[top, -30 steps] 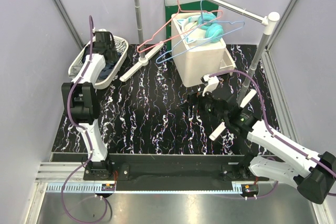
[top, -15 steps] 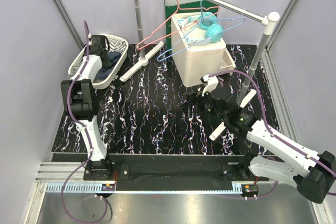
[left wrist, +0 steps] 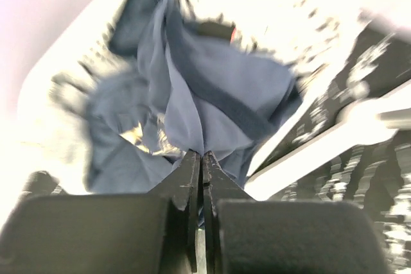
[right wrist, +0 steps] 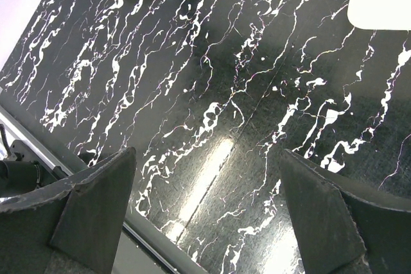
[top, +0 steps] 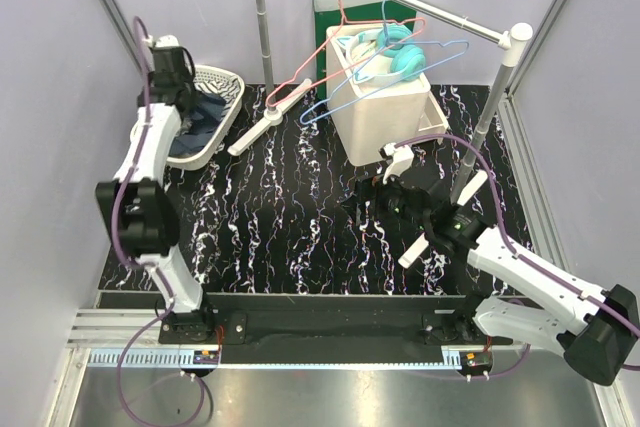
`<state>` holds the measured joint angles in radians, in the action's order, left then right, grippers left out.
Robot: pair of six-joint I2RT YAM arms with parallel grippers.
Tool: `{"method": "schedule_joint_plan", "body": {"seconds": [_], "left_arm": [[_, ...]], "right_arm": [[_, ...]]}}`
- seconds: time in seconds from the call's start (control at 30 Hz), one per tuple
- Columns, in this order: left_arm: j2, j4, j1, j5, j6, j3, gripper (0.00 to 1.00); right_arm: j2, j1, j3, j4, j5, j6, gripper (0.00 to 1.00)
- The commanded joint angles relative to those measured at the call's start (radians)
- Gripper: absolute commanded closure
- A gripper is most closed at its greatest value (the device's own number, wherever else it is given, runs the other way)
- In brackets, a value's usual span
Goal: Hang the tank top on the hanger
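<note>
The dark navy tank top (left wrist: pixel 218 88) lies bunched in a white basket (top: pixel 226 79) at the back left, with a small red label (left wrist: pixel 232 32) showing at its far edge. My left gripper (left wrist: pixel 202 154) is shut on a fold of the tank top, and cloth trails down from its tips. From above, the left gripper (top: pixel 184 102) hangs over the basket. The light-blue hanger (top: pixel 322 105) hangs tilted from the metal rail at the back. My right gripper (right wrist: pixel 205 190) stands open and holds nothing, over the black marbled table right of centre.
A pink-red hanger (top: pixel 300 62) hangs next to the blue one. Below them stands a white box (top: pixel 385 117) holding teal headphones (top: pixel 407 55). The rail's left pole (top: pixel 260 17) has a white foot bar (top: pixel 265 117) beside the basket; the right post (top: pixel 493 97) stands behind my right arm.
My left gripper has shut on the tank top in the basket and risen with the cloth. The hangers have swayed slightly. The right arm has stayed put.
</note>
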<state>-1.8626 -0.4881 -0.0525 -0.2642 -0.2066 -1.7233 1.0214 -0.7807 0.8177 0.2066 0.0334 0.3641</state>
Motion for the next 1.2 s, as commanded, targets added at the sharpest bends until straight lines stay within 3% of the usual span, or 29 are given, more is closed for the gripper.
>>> {"method": "schedule_joint_plan", "body": {"seconds": [0.0,0.27,0.47,0.9,1.0,1.17], "left_arm": [[0.223,0.071,0.002,-0.018,0.012,-0.060,1.00],[0.406,0.079,0.048,0.063,0.102,-0.182,1.00],[0.525,0.111,0.213,0.010,0.193,-0.188,1.00],[0.798,0.053,0.339,-0.006,0.155,-0.145,1.00],[0.880,0.040,0.364,0.008,0.067,-0.012,1.00],[0.982,0.101,0.471,-0.026,-0.049,0.391,1.00]], "right_arm": [[0.009,-0.005,0.009,-0.039,-0.003,0.009,0.00],[0.039,-0.005,0.015,-0.039,-0.001,0.009,0.00],[0.060,-0.005,0.020,-0.042,-0.003,0.015,0.00],[0.071,-0.006,0.028,-0.047,-0.026,0.021,0.00],[0.074,-0.005,0.031,-0.046,-0.030,0.016,0.00],[0.086,-0.005,0.038,-0.046,-0.073,0.007,0.00]]}}
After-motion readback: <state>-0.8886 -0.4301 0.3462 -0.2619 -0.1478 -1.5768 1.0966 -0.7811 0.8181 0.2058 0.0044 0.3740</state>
